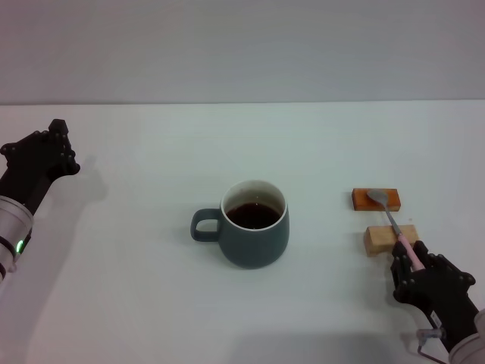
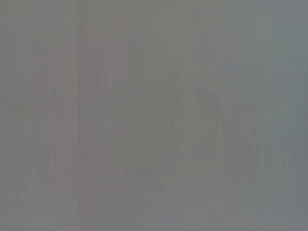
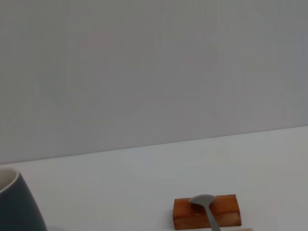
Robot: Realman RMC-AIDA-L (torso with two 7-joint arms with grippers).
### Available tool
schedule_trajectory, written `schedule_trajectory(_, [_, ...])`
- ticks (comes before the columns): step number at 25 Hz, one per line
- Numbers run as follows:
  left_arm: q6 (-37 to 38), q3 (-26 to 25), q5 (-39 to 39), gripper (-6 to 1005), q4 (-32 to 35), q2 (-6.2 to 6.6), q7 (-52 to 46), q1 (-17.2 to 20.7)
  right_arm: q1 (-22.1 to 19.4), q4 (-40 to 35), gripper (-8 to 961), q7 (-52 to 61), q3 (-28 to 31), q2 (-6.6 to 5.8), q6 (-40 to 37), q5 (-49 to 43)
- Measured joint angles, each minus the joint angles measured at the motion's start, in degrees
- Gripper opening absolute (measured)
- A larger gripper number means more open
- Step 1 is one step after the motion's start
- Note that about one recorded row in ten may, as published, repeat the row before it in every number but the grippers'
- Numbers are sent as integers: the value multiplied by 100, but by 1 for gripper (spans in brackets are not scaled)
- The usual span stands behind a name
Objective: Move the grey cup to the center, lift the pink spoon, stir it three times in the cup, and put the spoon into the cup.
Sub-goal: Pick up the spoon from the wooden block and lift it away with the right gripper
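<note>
The grey cup (image 1: 254,227) stands at the middle of the table with its handle toward my left, and dark liquid is inside it. In the right wrist view the grey cup's side (image 3: 17,204) shows, and also the spoon's bowl on the far block. The pink spoon (image 1: 388,212) lies across two small wooden blocks; its silver bowl (image 3: 202,199) rests on the far one. My right gripper (image 1: 410,258) sits at the near right, shut on the pink handle, and the spoon still rests on the blocks. My left gripper (image 1: 54,144) hovers at the far left, away from everything.
The far block is orange-brown (image 1: 376,199) and the nearer one is pale wood (image 1: 379,240); both lie right of the cup. The white table ends at a pale wall behind. The left wrist view is a blank grey field.
</note>
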Motion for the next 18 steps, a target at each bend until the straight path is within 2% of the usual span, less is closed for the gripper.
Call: schedule_trajectory(18, [8,0,24,-2,0,8,0,10,-4,4,236,-1,0,27,2,9])
